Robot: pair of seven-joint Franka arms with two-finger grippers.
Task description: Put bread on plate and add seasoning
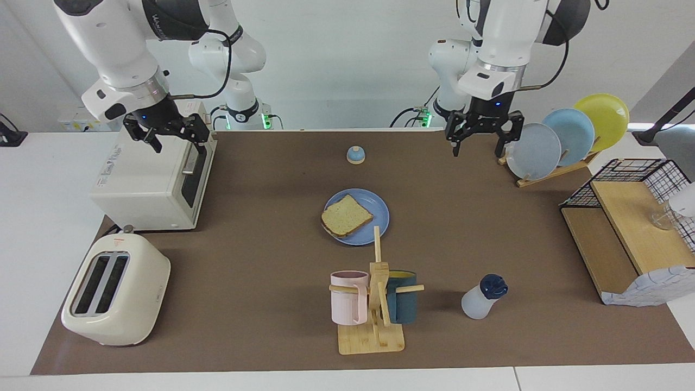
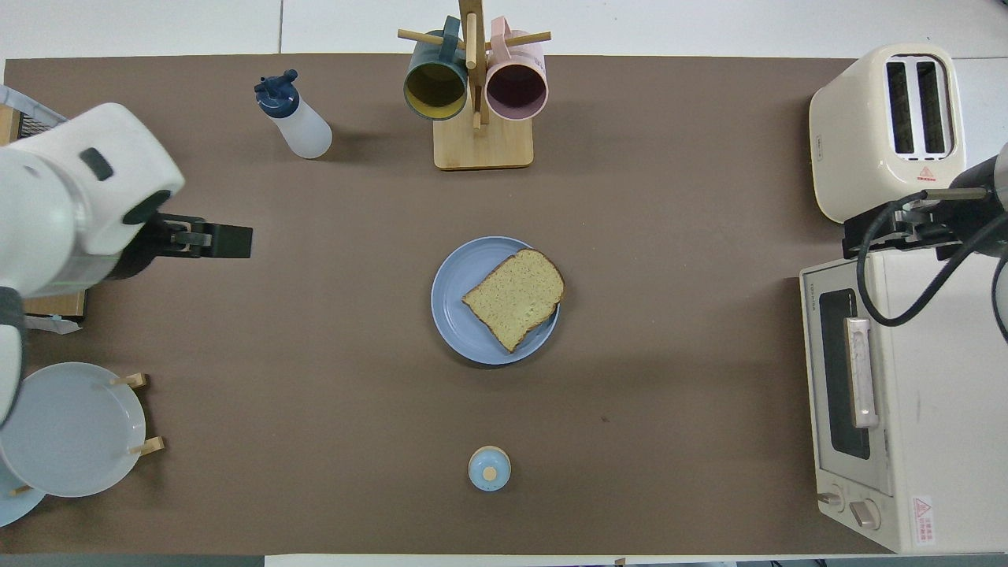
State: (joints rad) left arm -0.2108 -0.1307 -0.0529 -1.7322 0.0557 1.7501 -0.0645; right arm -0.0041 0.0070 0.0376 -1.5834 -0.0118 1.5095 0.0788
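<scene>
The bread [image 1: 346, 215] is a tan speckled slice with a brown crust. It lies flat on the blue plate [image 1: 374, 206] in the middle of the brown mat, and it also shows in the overhead view [image 2: 516, 298] on the plate [image 2: 457, 315]. The seasoning bottle [image 1: 482, 297] [image 2: 295, 120], white with a navy cap, stands farther from the robots than the plate, toward the left arm's end. My left gripper [image 1: 478, 153] hangs open and empty above the mat beside the dish rack [image 2: 216, 240]. My right gripper [image 1: 182, 142] is open and empty over the toaster oven [image 2: 894, 231].
A white toaster oven [image 1: 144, 182] and a cream toaster [image 1: 117, 290] stand at the right arm's end. A wooden mug tree [image 1: 377, 304] with two mugs stands farther out than the plate. A blue-domed bell [image 1: 355, 155] sits nearer the robots. The plate rack [image 1: 564, 138] and a wire shelf [image 1: 632, 233] stand at the left arm's end.
</scene>
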